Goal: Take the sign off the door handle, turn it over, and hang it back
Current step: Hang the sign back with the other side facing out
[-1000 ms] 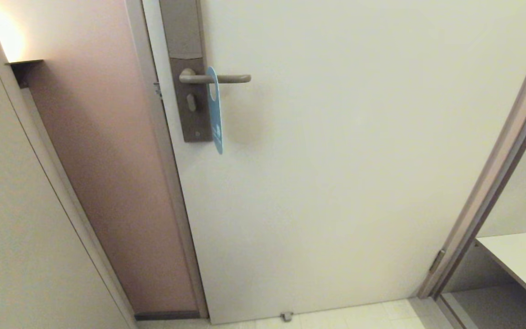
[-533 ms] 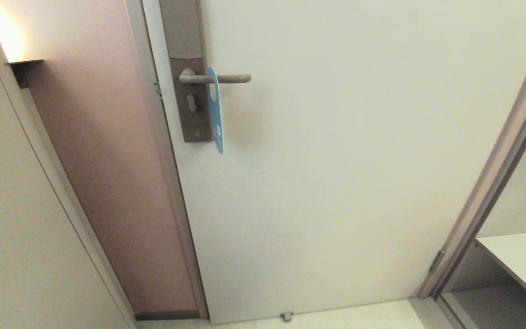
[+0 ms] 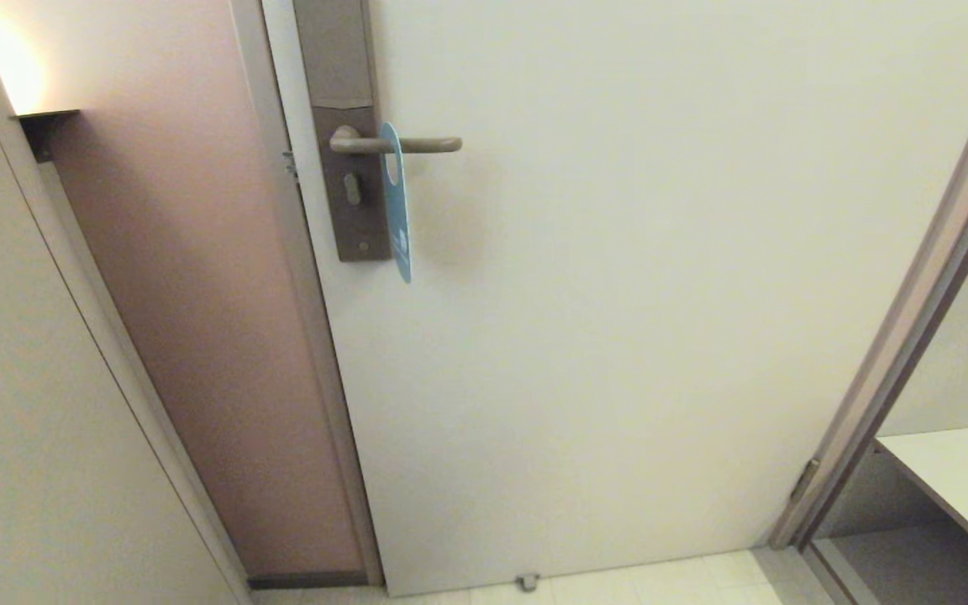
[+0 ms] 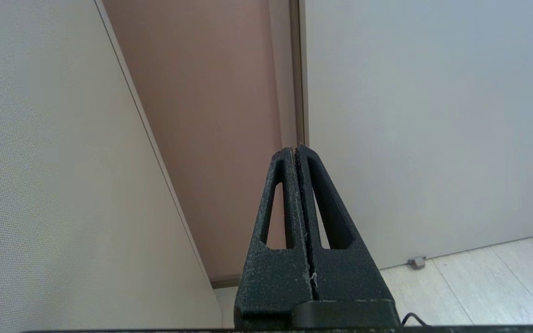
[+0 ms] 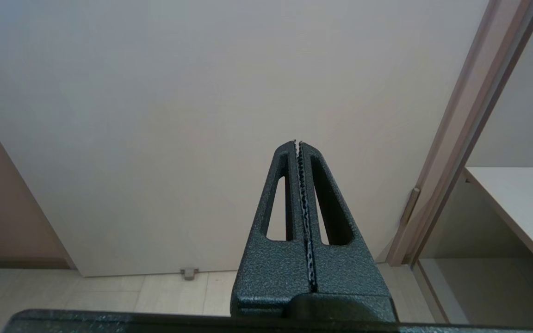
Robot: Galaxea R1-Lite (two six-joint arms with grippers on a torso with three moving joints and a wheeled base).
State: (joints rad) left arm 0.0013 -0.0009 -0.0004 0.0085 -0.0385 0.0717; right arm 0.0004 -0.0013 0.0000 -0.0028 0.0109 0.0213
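Note:
A blue sign hangs by its oval hole on the door handle, a beige-bronze lever on a tall narrow backplate near the door's left edge. The sign is seen nearly edge-on, its lower end below the backplate. Neither arm appears in the head view. My left gripper is shut and empty, low down, pointing at the seam between the door and the pink wall. My right gripper is shut and empty as well, pointing at the lower part of the door. Neither wrist view shows the sign or the handle.
The cream door fills the middle. A pink wall and a beige panel stand on the left. On the right are the door frame and a white shelf. A small doorstop sits on the floor.

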